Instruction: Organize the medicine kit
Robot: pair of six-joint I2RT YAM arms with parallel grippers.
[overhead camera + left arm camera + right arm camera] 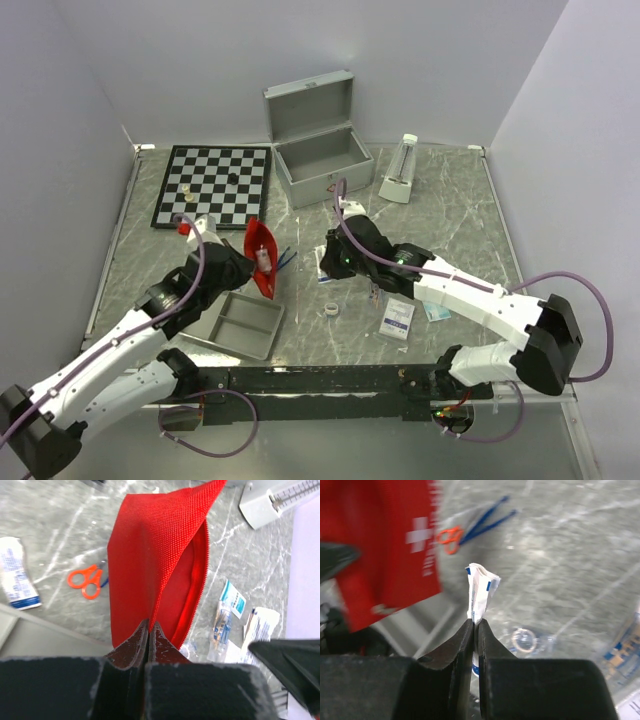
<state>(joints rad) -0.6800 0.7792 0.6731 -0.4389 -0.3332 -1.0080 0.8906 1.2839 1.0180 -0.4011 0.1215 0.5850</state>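
Over the desk [450, 200], two firm grips.
Left hand [150, 625] held the red pouch [155, 555]; right hand [474, 622] nipped a packet [480, 587], seen wrist-side and from above.

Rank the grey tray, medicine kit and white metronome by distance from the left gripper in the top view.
1. The grey tray, just on the near side of the left gripper.
2. The medicine kit, far centre, lid open.
3. The white metronome, far right.
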